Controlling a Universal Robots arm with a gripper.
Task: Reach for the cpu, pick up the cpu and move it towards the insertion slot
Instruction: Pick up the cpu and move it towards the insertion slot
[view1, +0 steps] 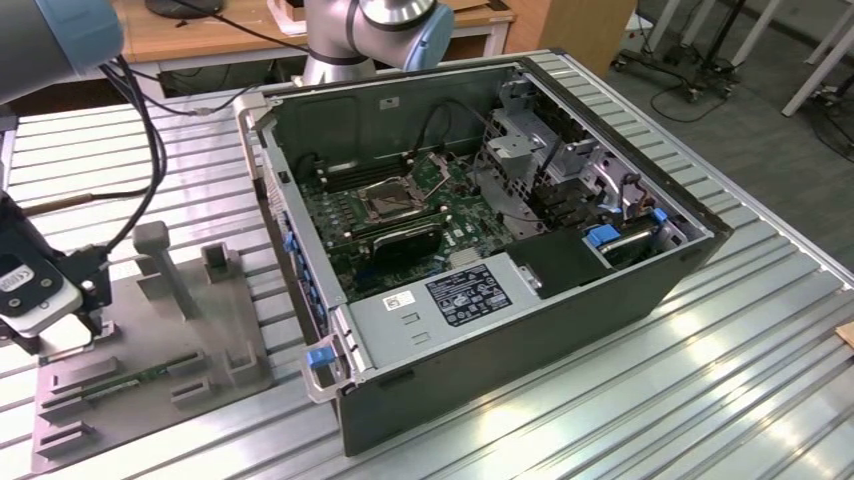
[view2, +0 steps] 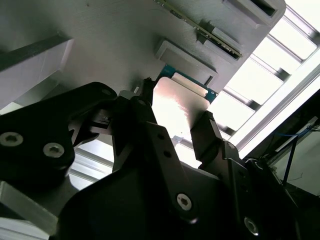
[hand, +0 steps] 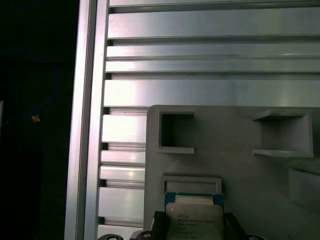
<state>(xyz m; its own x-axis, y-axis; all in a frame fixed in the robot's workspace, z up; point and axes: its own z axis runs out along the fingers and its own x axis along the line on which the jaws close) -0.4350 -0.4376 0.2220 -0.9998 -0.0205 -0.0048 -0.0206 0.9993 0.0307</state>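
Observation:
The cpu (view2: 177, 102) is a pale silvery square chip with a green edge, and it also appears in the first wrist view (hand: 194, 216). My gripper (view2: 176, 106) has one dark finger against each side of it, shut on it. It sits just beside a small rectangular pocket (hand: 192, 183) of the grey fixture plate (hand: 235, 165). In the exterior view my gripper (view1: 64, 335) is low over the plate (view1: 147, 350) at that view's left. The insertion slot (view1: 391, 198), a square dark-centred socket with a metal frame, lies on the board inside the open computer case (view1: 481, 250), far from the gripper.
A narrow green memory stick (view1: 140, 375) lies in a holder on the plate. Grey posts (view1: 158, 270) stand on the plate beside the gripper. The case's raised wall (view1: 287, 250) stands between plate and socket. Ribbed aluminium table (view1: 694, 380) lies all round. Cables hang from the arm.

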